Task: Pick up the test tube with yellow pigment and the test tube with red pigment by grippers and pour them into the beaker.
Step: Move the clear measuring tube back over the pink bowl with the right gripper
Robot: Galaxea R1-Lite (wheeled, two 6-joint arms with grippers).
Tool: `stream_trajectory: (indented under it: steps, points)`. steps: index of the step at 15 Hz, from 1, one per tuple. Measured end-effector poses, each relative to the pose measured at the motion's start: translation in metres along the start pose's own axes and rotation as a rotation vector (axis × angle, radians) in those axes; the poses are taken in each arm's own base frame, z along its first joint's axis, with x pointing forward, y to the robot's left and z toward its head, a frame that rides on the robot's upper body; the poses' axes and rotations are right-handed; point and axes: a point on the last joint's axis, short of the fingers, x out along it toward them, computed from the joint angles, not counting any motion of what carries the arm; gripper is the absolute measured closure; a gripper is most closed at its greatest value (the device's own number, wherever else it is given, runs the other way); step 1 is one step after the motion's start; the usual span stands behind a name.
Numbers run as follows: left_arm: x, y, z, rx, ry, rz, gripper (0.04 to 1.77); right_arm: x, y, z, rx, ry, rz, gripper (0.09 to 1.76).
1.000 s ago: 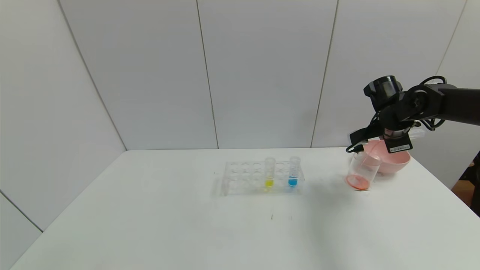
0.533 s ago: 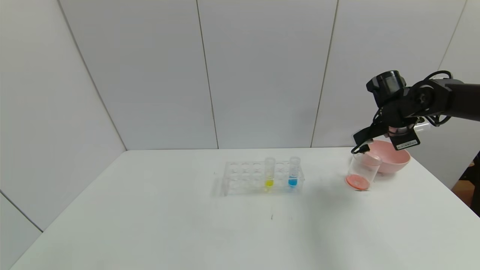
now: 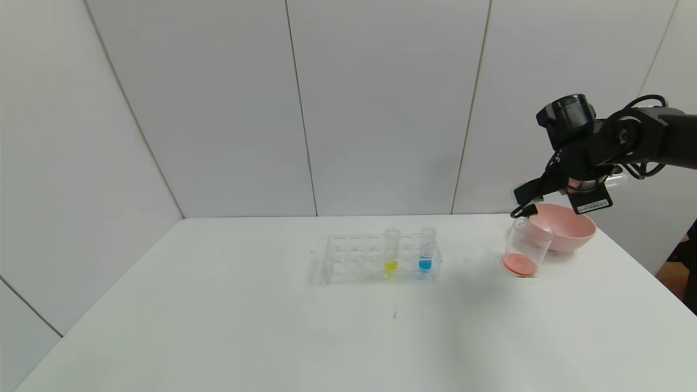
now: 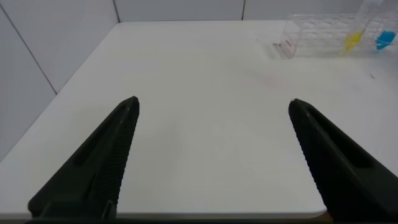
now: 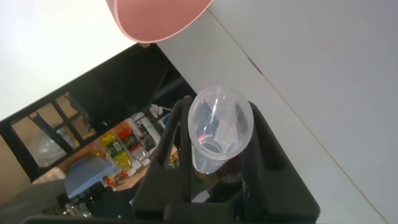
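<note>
While our right pincer grips the emptied red tube, the yellow tube stands upright, far left of it. Our open, empty left pincer seems nearer.

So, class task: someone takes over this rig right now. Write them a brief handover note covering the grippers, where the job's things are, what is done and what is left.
Right gripper: raised above the pink bowl and the beaker, shut on the emptied test tube with red pigment.
Left gripper: open, holding nothing, over bare table away from the rack.
Beaker: stands beside the bowl with orange-red liquid at its bottom.
Test tube with yellow pigment: upright in the rack, next to the blue tube.
Done: red poured.
Left: put the empty tube somewhere, pick up the yellow one and pour it into the beaker.
</note>
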Motion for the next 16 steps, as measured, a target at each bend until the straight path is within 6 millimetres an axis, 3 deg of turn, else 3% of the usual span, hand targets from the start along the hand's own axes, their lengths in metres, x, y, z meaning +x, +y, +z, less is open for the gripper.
stream_trajectory:
  steps: [4,12,16]
  points:
    - [0.0,0.0,0.0,0.0,0.0,0.0,0.09,-0.001,0.0,-0.006,0.133,-0.17,0.002,1.34]
    - [0.0,0.0,0.0,0.0,0.0,0.0,0.09,0.008,0.007,-0.041,0.586,-0.734,0.177,1.34]
    - [0.0,0.0,0.0,0.0,0.0,0.0,0.09,0.006,0.009,-0.071,0.672,-0.765,0.176,1.34]
